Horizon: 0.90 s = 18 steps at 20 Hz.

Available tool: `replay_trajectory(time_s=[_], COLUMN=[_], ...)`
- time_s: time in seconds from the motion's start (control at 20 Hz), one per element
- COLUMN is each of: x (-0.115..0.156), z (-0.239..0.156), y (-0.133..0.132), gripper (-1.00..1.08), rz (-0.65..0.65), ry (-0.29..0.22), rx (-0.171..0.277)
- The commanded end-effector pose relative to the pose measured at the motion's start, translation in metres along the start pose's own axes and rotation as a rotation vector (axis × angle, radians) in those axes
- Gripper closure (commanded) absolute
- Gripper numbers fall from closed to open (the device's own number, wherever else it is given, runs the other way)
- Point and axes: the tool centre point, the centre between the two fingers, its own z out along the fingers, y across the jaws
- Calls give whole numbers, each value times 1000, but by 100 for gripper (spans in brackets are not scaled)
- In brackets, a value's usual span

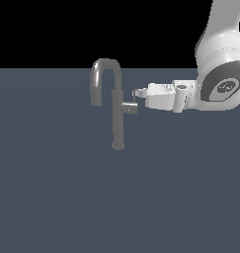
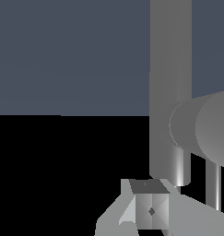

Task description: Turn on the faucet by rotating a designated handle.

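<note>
The faucet [image 1: 116,106] stands upright on the floor [image 1: 52,197], spout hooked toward the exterior view's left. The handle [image 1: 129,107] juts sideways from the column toward the exterior view's right, its thin lever rising from the stub. My gripper [image 1: 136,94] lies level, reaching in from that same side, its tip just above the stub and at the lever. Whether my fingers are parted or closed, I cannot tell. Judgement: the handle's axis runs toward me, so the turn must go round that line.
</note>
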Motion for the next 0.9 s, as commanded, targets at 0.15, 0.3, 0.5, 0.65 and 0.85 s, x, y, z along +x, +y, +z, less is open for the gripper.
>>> replay_trajectory(time_s=[0.15, 0.3, 0.5, 0.65, 0.85], x=[-7, -12, -11, -12, -14], z=[0, 0, 0, 0, 0], y=[13, 21, 25, 35, 48], gripper=[108, 108, 108, 108, 108], rz=[-1, -1, -1, -1, -1], ry=[0, 0, 0, 0, 0], rx=[0, 0, 0, 0, 0])
